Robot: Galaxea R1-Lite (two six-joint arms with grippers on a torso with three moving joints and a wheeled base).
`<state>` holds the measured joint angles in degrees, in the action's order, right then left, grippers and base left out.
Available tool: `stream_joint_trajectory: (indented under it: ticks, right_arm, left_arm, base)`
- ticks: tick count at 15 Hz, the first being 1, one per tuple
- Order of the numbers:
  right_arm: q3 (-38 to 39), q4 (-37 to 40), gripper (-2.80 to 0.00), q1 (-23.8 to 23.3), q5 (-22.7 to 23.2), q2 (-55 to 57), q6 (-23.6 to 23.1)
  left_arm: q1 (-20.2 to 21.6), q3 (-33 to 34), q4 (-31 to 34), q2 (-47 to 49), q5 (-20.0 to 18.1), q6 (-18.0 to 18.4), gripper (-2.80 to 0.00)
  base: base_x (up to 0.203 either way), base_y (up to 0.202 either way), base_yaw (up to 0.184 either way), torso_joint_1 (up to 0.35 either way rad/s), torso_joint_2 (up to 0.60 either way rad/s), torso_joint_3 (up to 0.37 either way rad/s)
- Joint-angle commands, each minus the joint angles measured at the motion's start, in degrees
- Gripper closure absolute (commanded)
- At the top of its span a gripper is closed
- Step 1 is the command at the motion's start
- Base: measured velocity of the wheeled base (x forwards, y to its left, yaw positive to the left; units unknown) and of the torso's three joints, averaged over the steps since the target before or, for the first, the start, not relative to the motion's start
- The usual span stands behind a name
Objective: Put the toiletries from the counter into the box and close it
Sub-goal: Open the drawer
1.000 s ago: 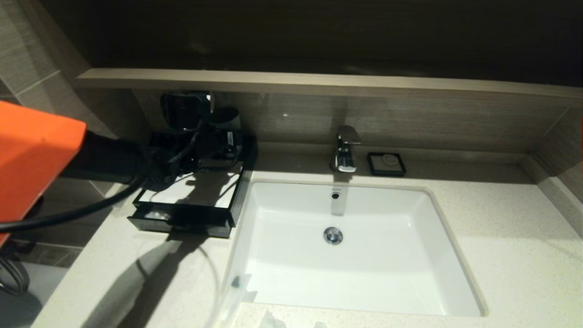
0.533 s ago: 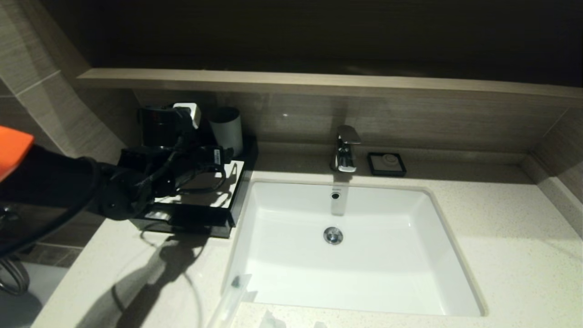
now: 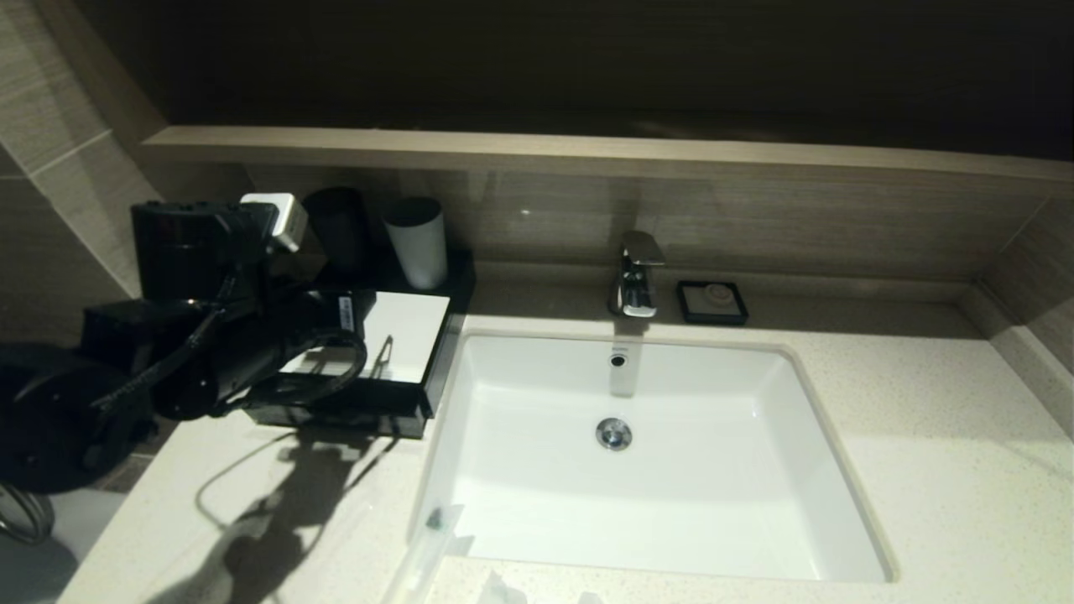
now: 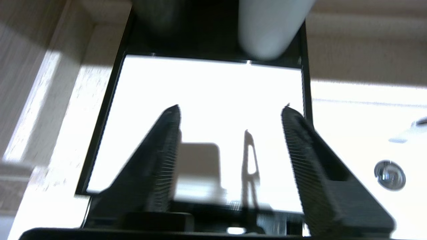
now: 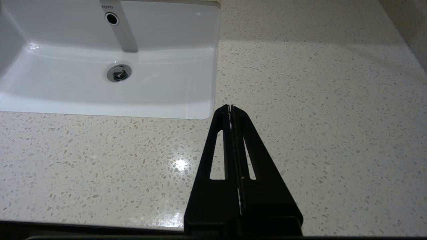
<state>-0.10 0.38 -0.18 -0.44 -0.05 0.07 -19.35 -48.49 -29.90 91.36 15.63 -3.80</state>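
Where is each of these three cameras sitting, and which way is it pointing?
Head view: up on the robot's head, looking down at the counter, sink and black box; the left arm shows at the left.
Left wrist view: behind the left gripper, facing the box and a grey cup; both fingers show, spread apart.
Right wrist view: behind the right gripper, facing the counter and sink; its fingers are pressed together.
Shared: the sink drain appears in the head and right wrist views.

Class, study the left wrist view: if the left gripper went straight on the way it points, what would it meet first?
Probably the box, its white top; the left gripper points down at it. Depth is unclear.
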Motion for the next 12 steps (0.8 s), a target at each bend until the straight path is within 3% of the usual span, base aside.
stream_joint_trajectory:
  ticks: [1, 8, 12]
  right_arm:
    - [0.0, 0.0, 0.0, 0.0, 0.0, 0.0, 0.0]
    - [0.0, 0.0, 0.0, 0.0, 0.0, 0.0, 0.0]
    - [0.0, 0.1, 0.0, 0.0, 0.0, 0.0, 0.0]
  left_arm:
    - [0.0, 4.9, 0.5, -5.1, 0.0, -0.1, 0.0]
    - [0.1, 14.1, 6.6, -12.7, 0.1, -5.6, 0.0]
    - [1.0, 20.0, 7.0, -16.1, -0.5, -6.8, 0.0]
  base:
    - [0.0, 0.0, 0.0, 0.0, 0.0, 0.0]
    - [0.0, 0.0, 0.0, 0.0, 0.0, 0.0]
    - [0.0, 0.0, 0.0, 0.0, 0.0, 0.0]
